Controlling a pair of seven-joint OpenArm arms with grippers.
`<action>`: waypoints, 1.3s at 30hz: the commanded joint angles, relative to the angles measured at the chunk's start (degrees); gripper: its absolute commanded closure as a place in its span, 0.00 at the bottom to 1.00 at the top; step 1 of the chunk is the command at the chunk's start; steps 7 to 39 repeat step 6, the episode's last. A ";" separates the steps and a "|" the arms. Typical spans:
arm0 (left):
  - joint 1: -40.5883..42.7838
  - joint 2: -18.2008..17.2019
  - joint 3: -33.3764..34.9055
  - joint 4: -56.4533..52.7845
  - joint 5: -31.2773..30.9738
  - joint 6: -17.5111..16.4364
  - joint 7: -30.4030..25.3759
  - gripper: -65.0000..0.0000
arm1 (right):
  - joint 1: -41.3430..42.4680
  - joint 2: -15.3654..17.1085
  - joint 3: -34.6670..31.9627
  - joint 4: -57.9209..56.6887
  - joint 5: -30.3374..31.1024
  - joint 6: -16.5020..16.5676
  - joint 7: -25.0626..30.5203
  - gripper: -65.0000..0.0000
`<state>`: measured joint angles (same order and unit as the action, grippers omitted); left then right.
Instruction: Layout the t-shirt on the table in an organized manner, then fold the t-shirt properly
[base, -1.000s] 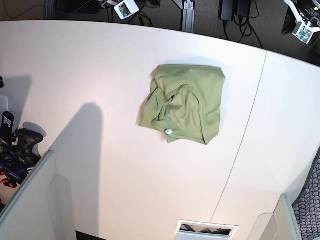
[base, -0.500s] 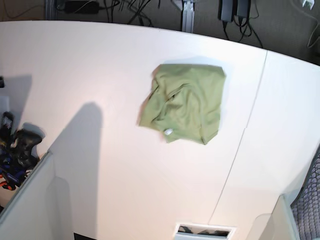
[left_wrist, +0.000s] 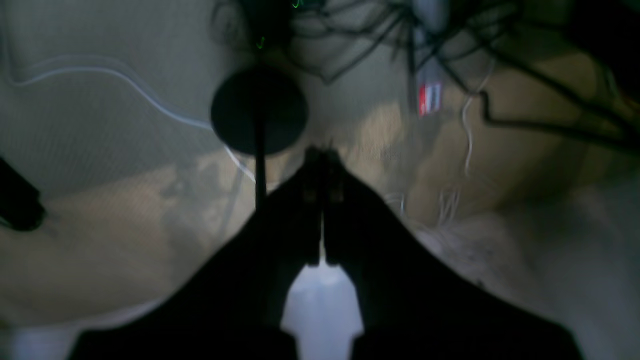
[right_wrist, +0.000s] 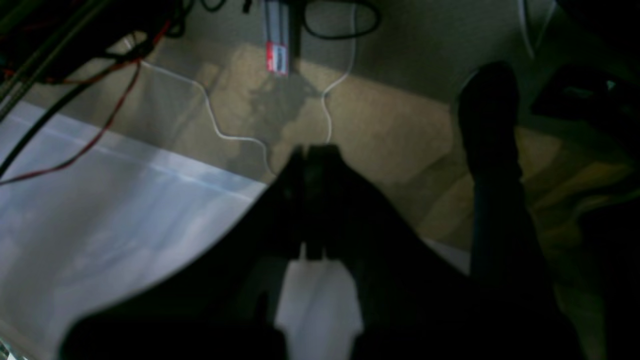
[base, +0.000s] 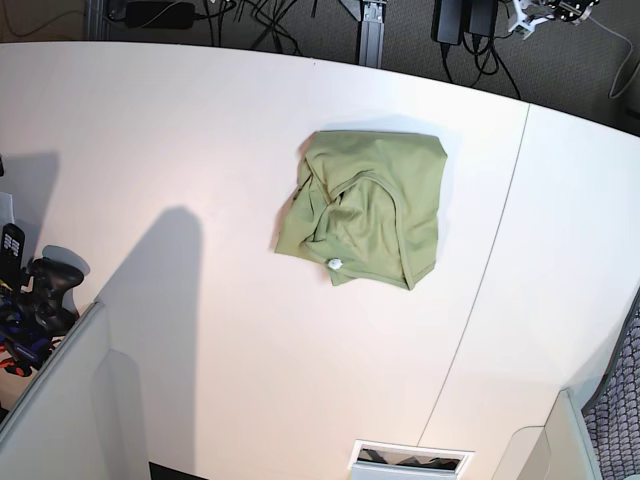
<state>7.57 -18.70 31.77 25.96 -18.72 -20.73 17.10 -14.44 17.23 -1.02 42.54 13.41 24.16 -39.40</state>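
One light olive-green t-shirt (base: 367, 207) lies crumpled in a rough, uneven bundle on the white table (base: 200, 150), a little up and right of the middle in the base view. Its folds bunch toward its left side, and a small white label (base: 337, 264) shows at its lower edge. A thin dark seam (base: 490, 240) runs across the tabletop just to the right of the shirt, not touching it. No arm reaches over the table in the base view.

Both wrist views are dim and blurred. The left gripper (left_wrist: 322, 165) shows as a dark shape with its jaws pressed together, holding nothing, with cables (left_wrist: 470, 130) on the floor beyond it. The right gripper (right_wrist: 310, 160) is likewise closed and empty, pointing past a pale table edge toward the floor.
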 joint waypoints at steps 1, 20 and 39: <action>-0.11 -0.39 1.20 0.00 0.04 -0.02 0.24 1.00 | -0.33 0.00 0.15 0.48 -0.50 0.22 -0.28 1.00; 0.07 0.76 2.25 2.19 1.66 0.57 -0.98 1.00 | -0.52 -2.38 0.15 0.48 -1.01 0.22 3.02 1.00; 0.07 0.76 2.25 2.19 1.66 0.57 -0.98 1.00 | -0.52 -2.38 0.15 0.48 -1.01 0.22 3.02 1.00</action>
